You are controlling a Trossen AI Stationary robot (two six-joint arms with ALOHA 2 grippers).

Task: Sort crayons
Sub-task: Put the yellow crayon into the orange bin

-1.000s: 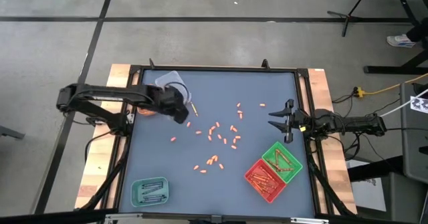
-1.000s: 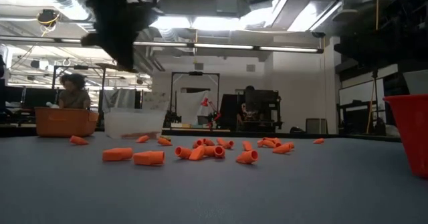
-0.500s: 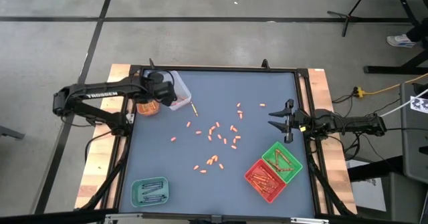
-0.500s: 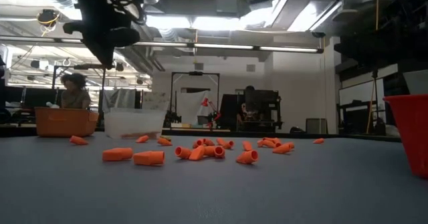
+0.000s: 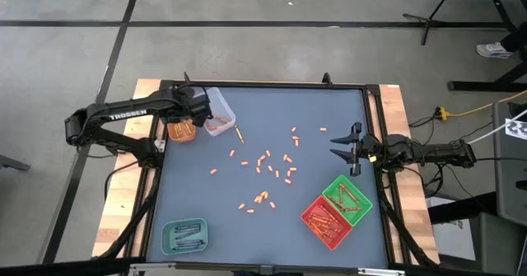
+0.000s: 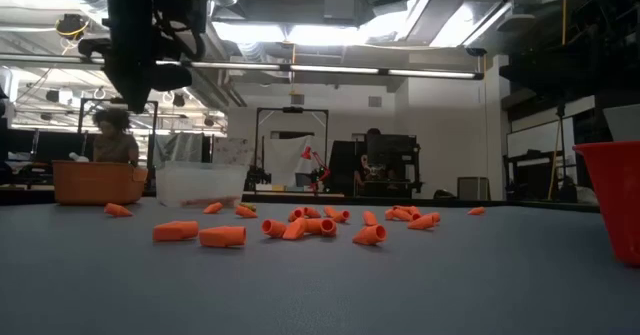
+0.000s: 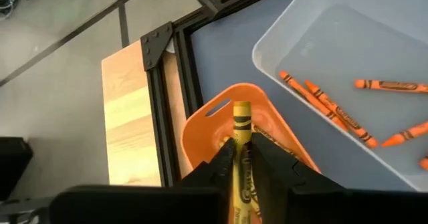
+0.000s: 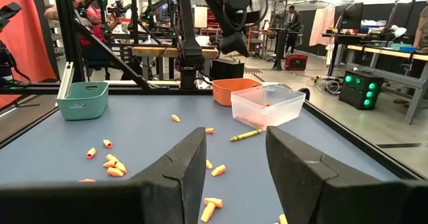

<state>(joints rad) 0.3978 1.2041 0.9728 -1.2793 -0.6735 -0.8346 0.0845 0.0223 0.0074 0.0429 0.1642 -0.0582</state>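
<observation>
Yellow crayon [image 7: 241, 144] half-hidden inside left gripper [image 7: 242, 158].

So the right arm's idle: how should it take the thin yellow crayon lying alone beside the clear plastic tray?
Grip the thin yellow crayon at mid-length, the right tool coming straight down, fingers across its narrow width. It lies flat on bare mat, apart from the clear plastic tray, so both sides look free.

Trays on the table [image 5: 313, 111] — teal tray [image 5: 184, 236], green tray [image 5: 347, 198]
</observation>
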